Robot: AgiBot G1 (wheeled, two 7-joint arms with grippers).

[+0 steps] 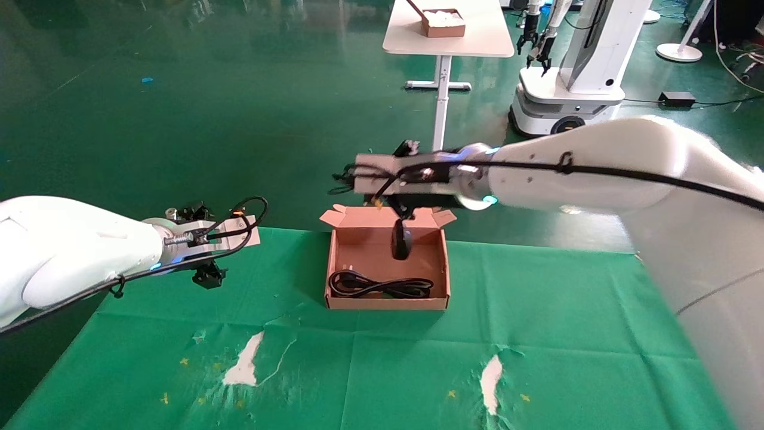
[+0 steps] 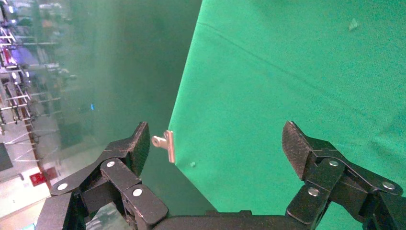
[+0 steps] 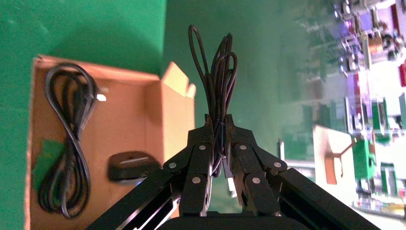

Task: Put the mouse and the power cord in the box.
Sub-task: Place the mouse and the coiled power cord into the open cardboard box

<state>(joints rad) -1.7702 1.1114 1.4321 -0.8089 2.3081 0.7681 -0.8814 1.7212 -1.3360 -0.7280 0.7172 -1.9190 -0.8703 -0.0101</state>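
The brown box (image 1: pixel 387 304) stands open on the green table, its flap lid raised at the far side. Inside, along the near wall, lies the looped power cord (image 1: pixel 382 286), which the right wrist view shows as the power cord (image 3: pixel 67 143) on the box floor (image 3: pixel 129 115). My right gripper (image 1: pixel 401 210) hovers over the box's far half, shut on the bundled thin wire (image 3: pixel 218 81) of the mouse. The black mouse (image 1: pixel 400 239) dangles upright on that wire, above the box; it is the mouse (image 3: pixel 131 165) beside the fingers (image 3: pixel 201 158). My left gripper (image 1: pixel 209 276) is parked open over the table's far-left corner, empty.
A metal clip (image 2: pixel 165 143) pins the green cloth (image 2: pixel 297 72) at the table's corner below my left gripper. The cloth has torn white patches (image 1: pixel 245 361) near the front. Behind the table, on the floor, stand a white table with a small carton (image 1: pixel 444 24) and another robot (image 1: pixel 573 71).
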